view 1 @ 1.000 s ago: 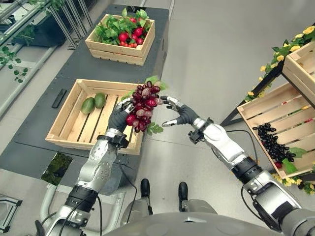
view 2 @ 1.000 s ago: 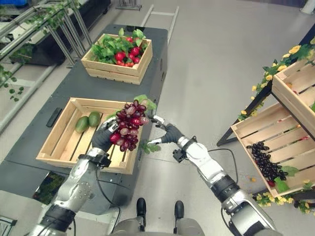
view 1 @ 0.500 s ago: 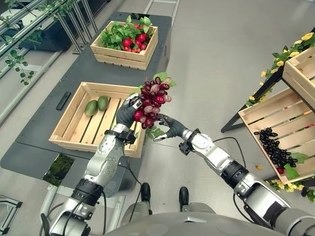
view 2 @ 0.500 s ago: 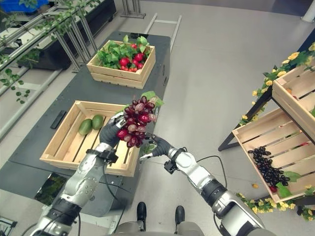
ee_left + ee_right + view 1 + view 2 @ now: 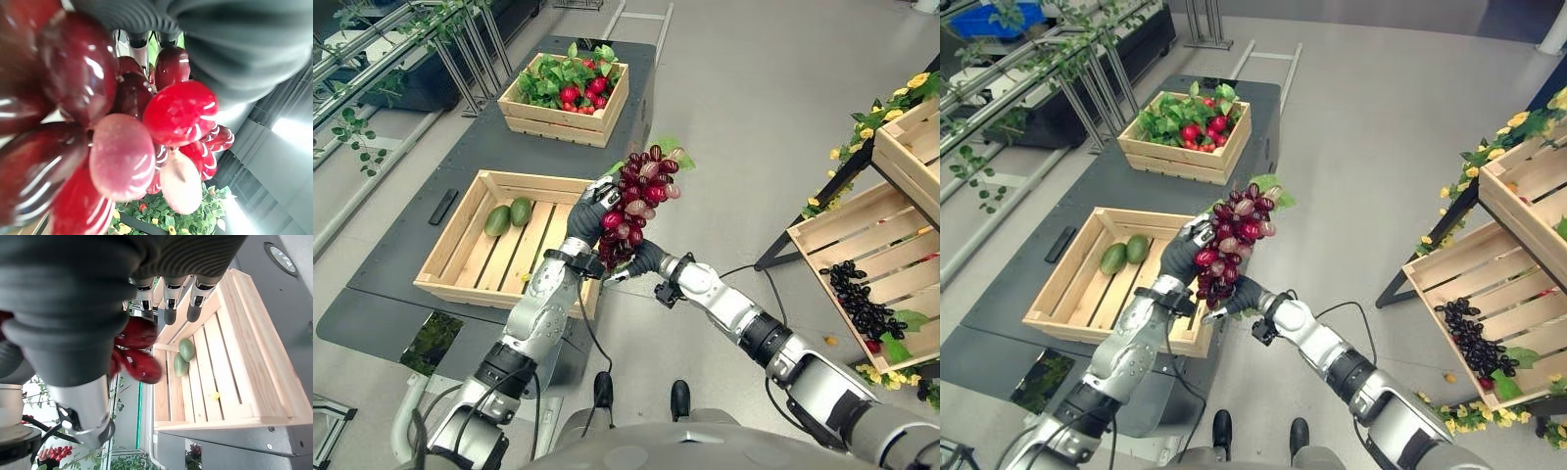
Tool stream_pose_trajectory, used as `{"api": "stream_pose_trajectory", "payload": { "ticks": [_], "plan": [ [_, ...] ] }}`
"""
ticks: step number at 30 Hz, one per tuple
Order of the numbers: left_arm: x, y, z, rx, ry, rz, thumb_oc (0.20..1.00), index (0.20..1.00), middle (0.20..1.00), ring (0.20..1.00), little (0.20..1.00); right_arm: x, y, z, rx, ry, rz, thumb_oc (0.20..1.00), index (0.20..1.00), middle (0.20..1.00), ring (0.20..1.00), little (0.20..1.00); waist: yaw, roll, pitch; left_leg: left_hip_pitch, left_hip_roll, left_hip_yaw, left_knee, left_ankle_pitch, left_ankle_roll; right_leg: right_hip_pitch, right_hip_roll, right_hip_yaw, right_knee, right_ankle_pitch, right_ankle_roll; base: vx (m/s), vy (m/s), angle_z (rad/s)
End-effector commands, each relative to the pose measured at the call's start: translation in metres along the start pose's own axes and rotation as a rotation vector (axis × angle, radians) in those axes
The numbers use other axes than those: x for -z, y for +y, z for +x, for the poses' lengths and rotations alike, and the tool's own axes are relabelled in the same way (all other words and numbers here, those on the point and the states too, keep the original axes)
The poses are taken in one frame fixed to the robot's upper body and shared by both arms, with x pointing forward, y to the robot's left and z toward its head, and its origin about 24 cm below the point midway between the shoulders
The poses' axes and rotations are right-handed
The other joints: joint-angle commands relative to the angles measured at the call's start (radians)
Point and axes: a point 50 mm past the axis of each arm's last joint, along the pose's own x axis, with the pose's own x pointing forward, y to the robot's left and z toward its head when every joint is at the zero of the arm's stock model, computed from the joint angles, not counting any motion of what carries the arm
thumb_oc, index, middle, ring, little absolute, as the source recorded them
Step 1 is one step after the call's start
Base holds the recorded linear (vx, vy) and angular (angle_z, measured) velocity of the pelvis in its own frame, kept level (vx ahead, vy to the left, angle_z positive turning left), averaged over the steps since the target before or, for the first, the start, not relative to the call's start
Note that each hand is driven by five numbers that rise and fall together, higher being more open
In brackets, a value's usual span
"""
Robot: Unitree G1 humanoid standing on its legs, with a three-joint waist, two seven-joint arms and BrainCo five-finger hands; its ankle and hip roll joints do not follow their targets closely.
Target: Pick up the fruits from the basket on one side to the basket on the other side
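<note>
Left eye view: left robot hand (image 5: 587, 217) grips red grape bunch (image 5: 639, 199); right robot hand (image 5: 641, 258) beneath, fingers apparently relaxed. Loose grip risks drop.

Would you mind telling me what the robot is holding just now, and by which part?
The left robot hand grips the bunch of red grapes at its side; the right robot hand is under its lower end.

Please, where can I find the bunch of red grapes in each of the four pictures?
Left eye view: bunch of red grapes at the centre, held up in the left hand.
Right eye view: centre, above the right hand.
Left wrist view: very close, across most of the picture.
Right wrist view: beside the dark cover.
Shared landmark: the wooden crate with two green fruits.
</note>
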Motion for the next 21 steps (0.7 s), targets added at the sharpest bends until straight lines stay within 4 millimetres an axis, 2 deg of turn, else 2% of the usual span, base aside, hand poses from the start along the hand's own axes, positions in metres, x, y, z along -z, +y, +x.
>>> {"api": "stream_pose_trajectory", "payload": {
  "ticks": [1,8,14,18,21],
  "plan": [
    [-0.020,-0.010,0.011,0.068,-0.120,0.026,0.200,0.200,0.200,0.200,0.200,-0.059,-0.005,0.013,0.010,-0.250,-0.041,1.000,1.000,1.000,1.000,1.000,0.027,-0.068,-0.040,0.044,0.000,-0.015,0.001,-0.126,-0.019,-0.020,-0.088,-0.011,0.003,-0.015,0.108,0.00,0.000,0.00],
    [-0.012,0.009,-0.010,-0.014,-0.089,0.021,0.200,0.200,0.200,0.200,0.200,-0.062,-0.022,-0.001,0.069,-0.283,-0.059,1.000,1.000,1.000,1.000,1.000,0.036,-0.067,-0.039,0.045,-0.001,-0.017,0.001,-0.128,-0.017,-0.018,-0.090,-0.014,0.003,-0.017,0.109,0.00,0.000,0.00],
    [-0.007,0.022,-0.023,-0.068,-0.070,0.015,0.200,0.200,0.200,0.200,0.200,-0.064,-0.043,-0.018,0.155,-0.326,0.000,1.000,1.000,1.000,1.000,1.000,0.040,-0.072,-0.039,0.045,-0.003,-0.019,0.001,-0.128,-0.015,-0.014,-0.090,-0.018,0.003,-0.019,0.109,0.00,0.002,0.03],
    [-0.004,0.023,-0.027,-0.075,-0.060,0.016,0.200,0.200,0.200,0.200,0.200,-0.069,-0.045,-0.021,0.161,-0.355,-0.003,1.000,1.000,1.000,1.000,1.000,0.041,-0.074,-0.040,0.046,-0.002,-0.018,0.001,-0.130,-0.014,-0.012,-0.090,-0.017,0.003,-0.020,0.108,0.00,0.000,0.02],
    [-0.003,0.023,-0.028,-0.078,-0.058,0.003,0.200,0.200,0.200,0.200,0.200,-0.066,-0.046,-0.020,0.167,-0.345,0.008,1.000,1.000,1.000,1.000,1.000,0.042,-0.074,-0.039,0.047,-0.003,-0.018,0.001,-0.130,-0.014,-0.012,-0.090,-0.017,0.003,-0.020,0.108,0.00,0.000,0.00]
  ]
}}
